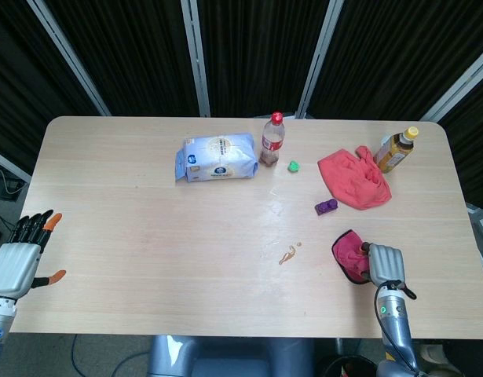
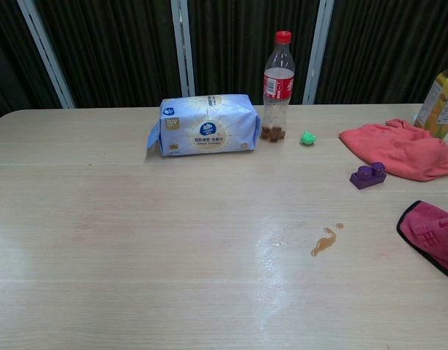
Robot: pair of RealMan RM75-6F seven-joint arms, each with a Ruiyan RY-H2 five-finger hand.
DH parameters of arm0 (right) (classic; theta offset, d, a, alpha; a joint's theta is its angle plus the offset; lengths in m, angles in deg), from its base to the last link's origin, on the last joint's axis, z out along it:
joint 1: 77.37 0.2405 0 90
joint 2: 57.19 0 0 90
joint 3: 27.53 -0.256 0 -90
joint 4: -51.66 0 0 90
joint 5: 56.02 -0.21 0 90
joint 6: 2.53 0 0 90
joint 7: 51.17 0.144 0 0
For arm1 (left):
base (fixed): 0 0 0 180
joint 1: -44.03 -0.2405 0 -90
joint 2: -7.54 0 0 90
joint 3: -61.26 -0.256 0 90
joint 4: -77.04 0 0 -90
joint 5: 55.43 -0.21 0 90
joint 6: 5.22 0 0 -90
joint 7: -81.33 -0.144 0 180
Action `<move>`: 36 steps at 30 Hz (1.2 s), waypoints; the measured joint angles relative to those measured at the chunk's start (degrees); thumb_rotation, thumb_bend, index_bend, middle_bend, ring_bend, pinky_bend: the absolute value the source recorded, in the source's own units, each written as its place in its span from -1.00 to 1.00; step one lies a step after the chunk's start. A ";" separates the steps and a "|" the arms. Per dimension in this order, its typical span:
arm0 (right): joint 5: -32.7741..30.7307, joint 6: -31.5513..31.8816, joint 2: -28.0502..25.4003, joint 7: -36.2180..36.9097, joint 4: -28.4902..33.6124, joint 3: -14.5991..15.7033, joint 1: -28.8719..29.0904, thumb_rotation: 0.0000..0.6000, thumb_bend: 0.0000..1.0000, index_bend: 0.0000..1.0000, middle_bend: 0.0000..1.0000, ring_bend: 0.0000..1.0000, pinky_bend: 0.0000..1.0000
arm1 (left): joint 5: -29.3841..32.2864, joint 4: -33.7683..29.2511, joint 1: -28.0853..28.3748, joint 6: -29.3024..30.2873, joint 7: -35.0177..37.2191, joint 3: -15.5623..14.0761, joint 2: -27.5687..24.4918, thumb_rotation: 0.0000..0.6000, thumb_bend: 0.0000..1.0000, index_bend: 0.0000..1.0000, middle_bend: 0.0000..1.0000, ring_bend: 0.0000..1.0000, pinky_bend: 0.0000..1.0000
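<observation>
A dark pink cloth with a black hem (image 1: 349, 254) lies bunched near the table's front right, and shows at the right edge of the chest view (image 2: 431, 233). My right hand (image 1: 385, 265) sits on its right side with the fingers curled down into the cloth, gripping it. Left of the cloth, a small brown spill (image 1: 288, 254) marks the tabletop beside a wet sheen (image 2: 324, 240). My left hand (image 1: 20, 253) hangs off the table's front left corner, fingers apart, holding nothing. Neither hand shows in the chest view.
At the back stand a blue tissue pack (image 1: 217, 156), a cola bottle (image 1: 272, 140), a small green piece (image 1: 293, 166) and a yellow-capped bottle (image 1: 396, 150). A red cloth (image 1: 353, 178) and a purple block (image 1: 327, 206) lie at the right.
</observation>
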 measured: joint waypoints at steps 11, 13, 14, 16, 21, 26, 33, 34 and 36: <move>3.89 1.36 3.01 -1.36 3.33 -1.61 2.64 1.00 -0.13 0.51 0.29 0.12 0.45 | 0.58 -0.26 -0.09 0.14 0.00 0.14 -0.07 1.00 -1.00 -0.95 -1.00 -1.00 -1.00; 4.17 1.42 4.26 -2.65 3.70 -1.79 3.60 1.00 -0.13 0.51 0.30 0.12 0.45 | 0.83 -0.22 -0.02 -0.12 0.00 0.17 -0.11 1.00 -1.00 -0.95 -1.00 -1.00 -1.00; 4.58 1.49 4.68 -3.00 3.73 -1.77 3.92 1.00 -0.13 0.51 0.30 0.12 0.45 | 0.92 -0.23 0.03 -0.24 0.05 0.19 -0.13 1.00 -1.00 -0.95 -1.00 -1.00 -1.00; 5.63 1.56 5.96 -3.64 4.07 -1.75 4.63 1.00 -0.13 0.51 0.30 0.12 0.45 | 1.07 -0.26 0.17 -0.49 0.21 0.24 -0.21 1.00 -1.00 -0.95 -1.00 -1.00 -1.00; 6.29 1.33 9.65 -6.22 6.30 -1.61 6.46 1.00 -0.13 0.51 0.30 0.12 0.45 | 1.27 -0.16 0.29 -0.71 0.58 0.31 -0.29 1.00 -1.00 -0.95 -1.00 -1.00 -1.00; 7.78 1.45 13.43 -7.69 7.06 -0.25 7.39 1.00 -0.13 0.51 0.30 0.12 0.45 | 1.56 -0.35 0.35 -0.95 0.44 0.27 -0.37 1.00 -1.00 -0.95 -1.00 -1.00 -1.00; 8.06 1.49 16.54 -9.98 5.07 1.13 7.79 1.00 -0.13 0.51 0.30 0.12 0.45 | 1.52 -0.33 0.27 -0.70 0.69 0.28 -0.44 1.00 -1.00 -0.95 -1.00 -1.00 -1.00; 7.87 1.58 16.60 -10.24 4.48 1.13 7.71 1.00 -0.13 0.51 0.30 0.12 0.45 | 1.59 -0.33 0.26 -0.70 0.74 0.31 -0.45 1.00 -1.00 -0.95 -1.00 -1.00 -1.00; 7.61 1.97 16.69 -10.47 3.19 1.02 7.51 1.00 -0.13 0.51 0.30 0.12 0.45 | 1.67 -0.36 0.28 -0.66 0.79 0.38 -0.44 1.00 -1.00 -0.95 -1.00 -1.00 -1.00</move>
